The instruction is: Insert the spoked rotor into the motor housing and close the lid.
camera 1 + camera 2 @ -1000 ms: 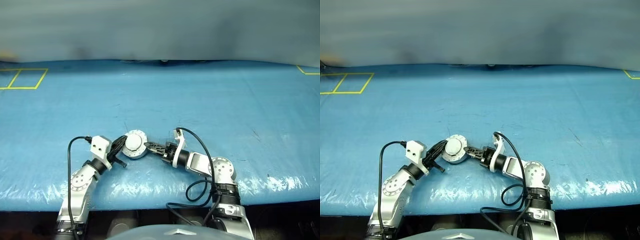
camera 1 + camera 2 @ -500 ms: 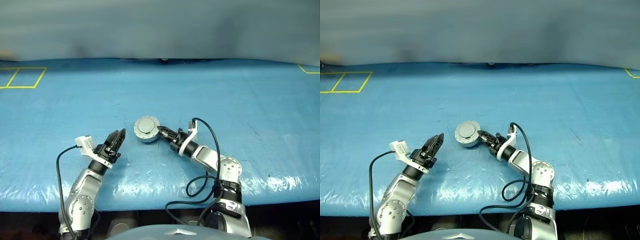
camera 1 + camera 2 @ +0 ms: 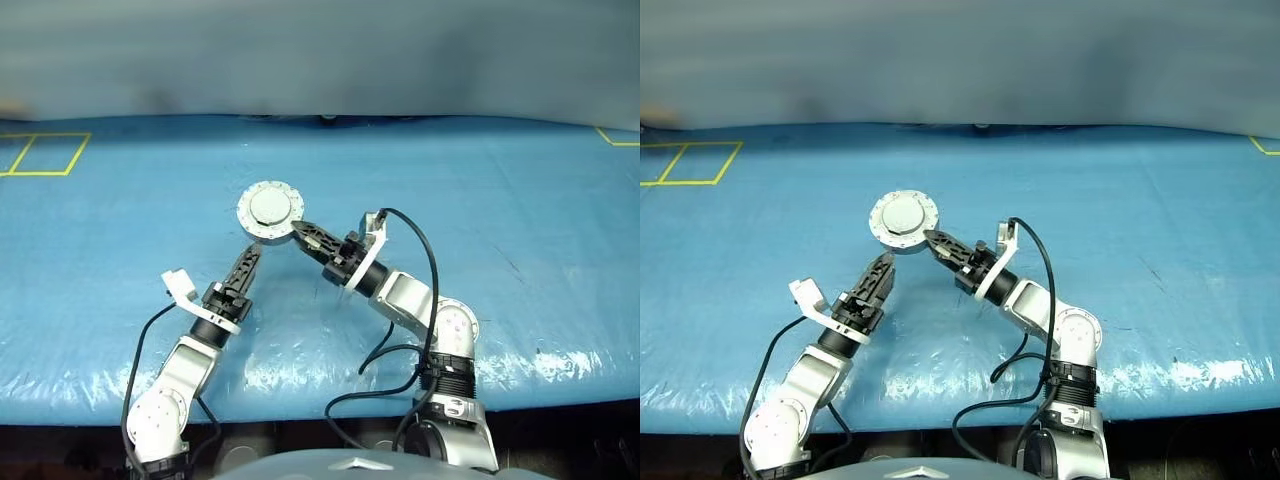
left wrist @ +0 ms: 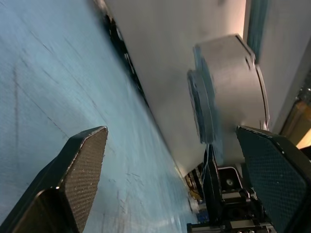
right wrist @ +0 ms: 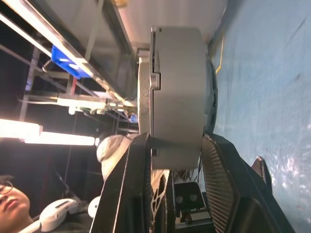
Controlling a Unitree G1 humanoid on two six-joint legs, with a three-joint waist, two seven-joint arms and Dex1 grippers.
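silver motor housing (image 3: 270, 212) pinched at rim by r gripper (image 3: 304, 232) jaws, l gripper (image 3: 248, 264) jaws spread

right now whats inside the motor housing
Its inside is covered. The motor housing hangs above the blue table, gripped at its edge by the right gripper, smooth silver lid facing the camera. Whether the rotor is in cannot be seen.

silver motor housing (image 3: 270, 212), blue table cover (image 3: 500, 200)
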